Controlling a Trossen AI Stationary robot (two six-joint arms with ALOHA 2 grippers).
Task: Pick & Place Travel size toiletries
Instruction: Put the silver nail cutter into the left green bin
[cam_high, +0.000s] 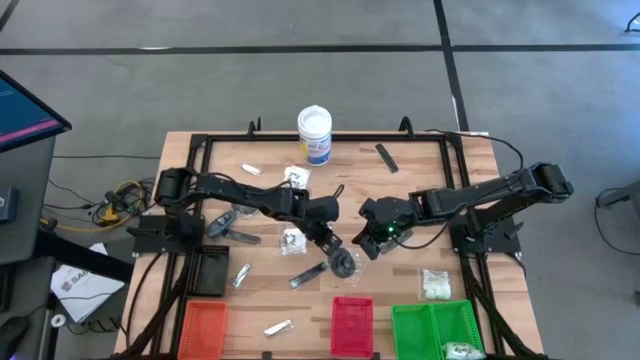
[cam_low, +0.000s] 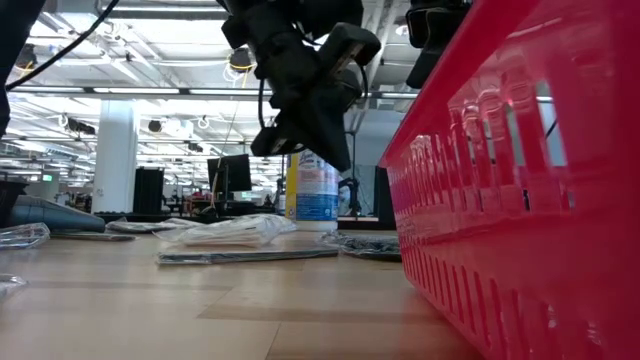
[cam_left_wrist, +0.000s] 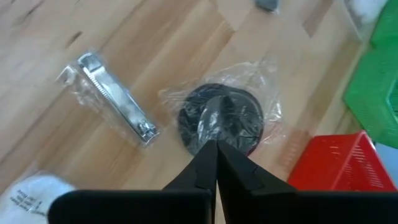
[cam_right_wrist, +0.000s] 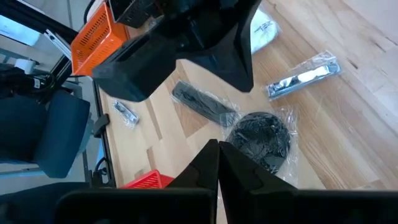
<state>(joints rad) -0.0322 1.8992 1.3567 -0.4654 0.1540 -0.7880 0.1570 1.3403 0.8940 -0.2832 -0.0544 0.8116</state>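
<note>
A: Hovering just above the bagged dark disc (cam_high: 343, 263), the left gripper (cam_high: 334, 251) had its two fingers pressed together, tips meeting over the clear wrapper. Whether any of the plastic was pinched between them, I could not tell.

B: And where did that disc lie?

A: Flat on the wooden table (cam_high: 400, 200), just beyond the red tray (cam_high: 352, 325) on the side away from the table's front edge. A silvery clipper in a clear packet (cam_high: 308, 276) lay just beside the disc, and a slim black stick (cam_high: 385, 157) sat well apart from it, near the white tub with blue label (cam_high: 314, 135).

B: What about the other arm?

A: The right gripper (cam_high: 374, 238) hung near the disc as well, facing the left one, its fingers clenched on nothing.

B: Anything in the trays?

A: A packet with white contents (cam_high: 461, 350) lay in the green tray (cam_high: 437, 330), and another white packet (cam_high: 434, 284) rested on the table just beyond that tray.
</note>
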